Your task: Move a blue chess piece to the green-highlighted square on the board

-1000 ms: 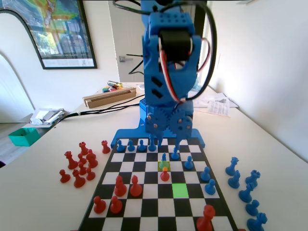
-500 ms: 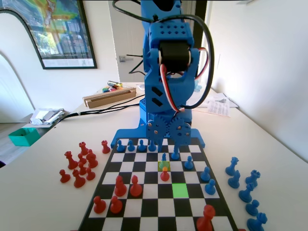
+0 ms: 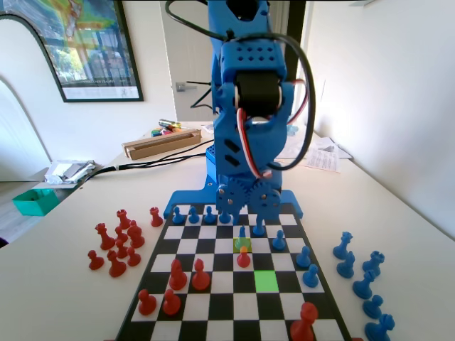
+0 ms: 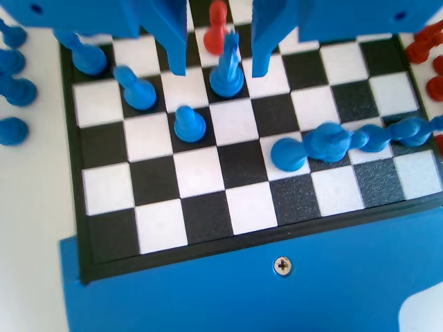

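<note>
While gripper gapes, blue chess piece between jaws.

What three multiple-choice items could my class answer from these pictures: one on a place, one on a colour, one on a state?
1. In the fixed view, where does the green-highlighted square lie from the yellow-olive square?
A. Farther from the camera and left
B. Nearer the camera and right
C. Same row, directly left

2. In the wrist view, what colour is the chess piece between the jaws?
A. Blue
B. Red
C. White

3. In what state is the gripper?
A. Shut on a red pawn
B. Shut with nothing in it
C. Open, one jaw on each side of the piece

Answers: 1 B, the green square sits lower in the picture and to the right. 2 A, the piece matches the other blue pieces. 3 C, a gap shows between each jaw and the piece.
</note>
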You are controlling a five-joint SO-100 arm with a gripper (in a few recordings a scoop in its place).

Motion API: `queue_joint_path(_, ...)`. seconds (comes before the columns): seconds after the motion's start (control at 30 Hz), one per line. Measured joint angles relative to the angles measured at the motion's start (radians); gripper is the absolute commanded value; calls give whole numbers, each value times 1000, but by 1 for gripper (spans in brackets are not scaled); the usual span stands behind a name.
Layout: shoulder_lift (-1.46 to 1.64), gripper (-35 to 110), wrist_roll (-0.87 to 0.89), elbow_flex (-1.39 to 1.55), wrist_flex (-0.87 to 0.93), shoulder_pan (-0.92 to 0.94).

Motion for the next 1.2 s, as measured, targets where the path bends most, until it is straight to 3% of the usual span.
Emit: queue_joint_path(1.2, -107, 11, -23, -54, -34, 25)
